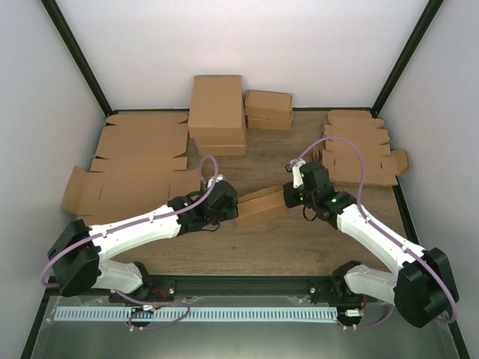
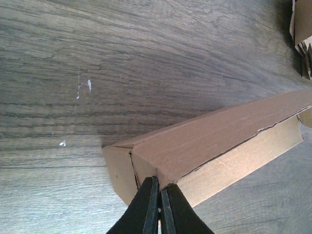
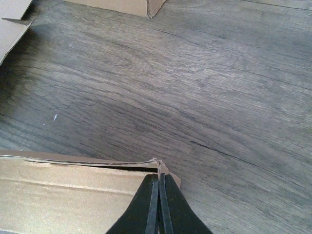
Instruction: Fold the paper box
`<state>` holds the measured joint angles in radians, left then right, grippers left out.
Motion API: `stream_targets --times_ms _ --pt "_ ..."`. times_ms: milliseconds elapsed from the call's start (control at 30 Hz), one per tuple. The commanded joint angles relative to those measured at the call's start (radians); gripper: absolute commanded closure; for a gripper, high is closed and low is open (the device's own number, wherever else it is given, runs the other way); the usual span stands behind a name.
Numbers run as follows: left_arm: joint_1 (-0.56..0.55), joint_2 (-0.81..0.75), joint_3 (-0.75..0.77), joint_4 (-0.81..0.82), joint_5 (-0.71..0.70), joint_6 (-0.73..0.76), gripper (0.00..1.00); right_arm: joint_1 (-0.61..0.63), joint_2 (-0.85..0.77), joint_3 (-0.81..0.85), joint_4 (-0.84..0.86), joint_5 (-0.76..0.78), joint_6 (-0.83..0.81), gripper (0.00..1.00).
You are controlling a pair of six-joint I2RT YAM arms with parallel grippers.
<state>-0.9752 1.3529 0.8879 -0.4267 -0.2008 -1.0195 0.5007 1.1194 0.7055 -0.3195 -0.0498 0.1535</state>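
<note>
one paper box [image 1: 260, 206], seemingly wooden table [image 1: 299, 241]

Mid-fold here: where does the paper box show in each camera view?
Top external: the paper box sits at picture centre, angled.
Left wrist: lower right, running to the right edge.
Right wrist: bottom left corner.
Shared landmark: the wood-grain table under it in every view.

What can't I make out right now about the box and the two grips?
- Top view: both gripper tips, hidden under the left arm and right arm at the paper box ends.
- Left wrist: left gripper shut at the box edge; whether cardboard is pinched, hidden by the gripper itself. Box's far end cut off right.
- Right wrist: right gripper likewise; box cut off left and bottom.
</note>
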Motion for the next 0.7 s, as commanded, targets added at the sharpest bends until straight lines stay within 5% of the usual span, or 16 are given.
stream_targets --times_ms 0,667 --pt "-0.016 0.007 -0.037 -0.004 0.047 -0.016 0.96 0.007 -0.009 0.009 -0.01 -0.041 -0.01 0.99" --pt "-0.034 0.012 -0.083 0.018 0.055 -0.004 0.96 0.018 -0.009 -0.032 0.009 -0.064 0.061 0.99"
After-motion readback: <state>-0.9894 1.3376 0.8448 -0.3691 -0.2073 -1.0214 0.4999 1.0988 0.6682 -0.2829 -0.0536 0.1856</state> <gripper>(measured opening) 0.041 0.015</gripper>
